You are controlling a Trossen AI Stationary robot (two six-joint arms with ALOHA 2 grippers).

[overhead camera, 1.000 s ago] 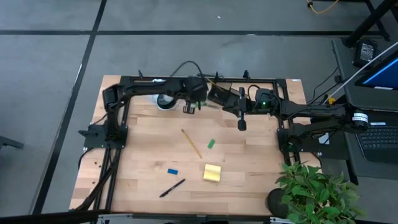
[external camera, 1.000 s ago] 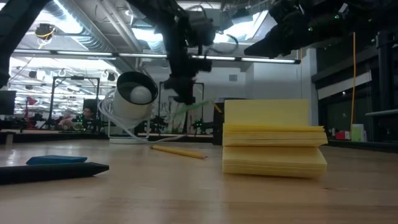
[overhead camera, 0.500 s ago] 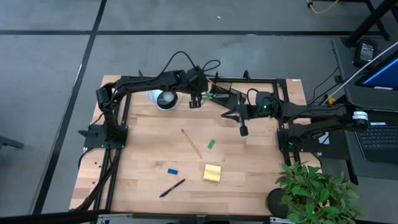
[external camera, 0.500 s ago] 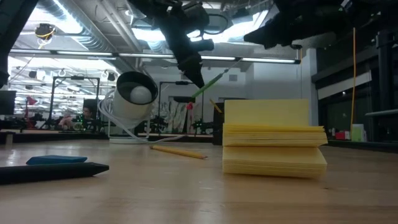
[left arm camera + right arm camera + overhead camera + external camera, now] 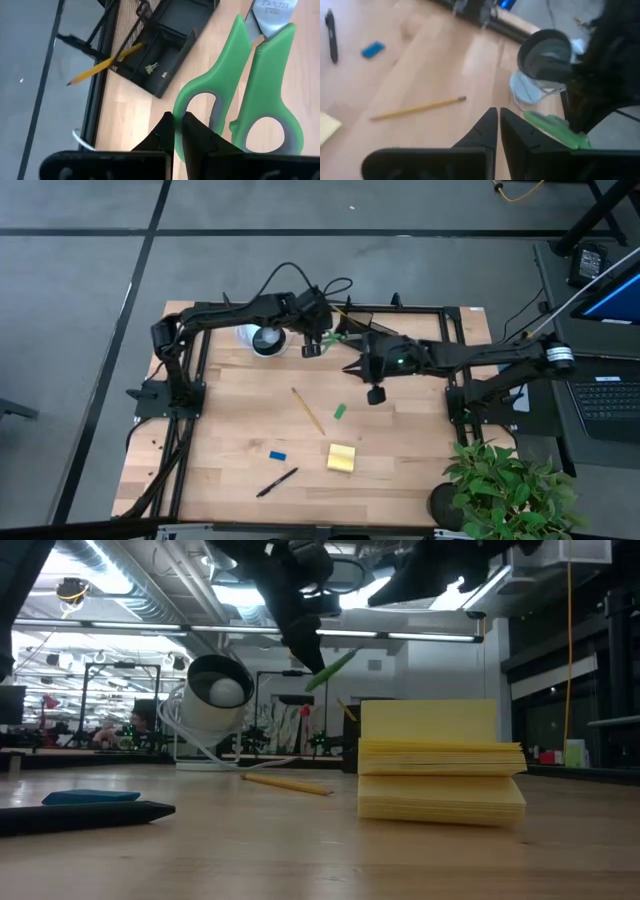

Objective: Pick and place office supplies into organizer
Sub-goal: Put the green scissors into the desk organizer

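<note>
Left gripper (image 5: 313,346): raised above the table's (image 5: 230,440) far edge, jaws clamped on one handle of the green-handled scissors (image 5: 245,85), blades pointing away. Organizer (image 5: 165,37): on the table at the far edge, beside the scissors, one pencil (image 5: 102,65) leaning out of it. Right gripper (image 5: 374,393): above the table's middle, jaws pressed together, empty. Loose on the table: second pencil (image 5: 307,410), small green item (image 5: 339,411), blue eraser (image 5: 277,455), black pen (image 5: 276,482), yellow sticky-note pad (image 5: 341,458) toward the near edge. White round device (image 5: 264,339) at the far edge.
</note>
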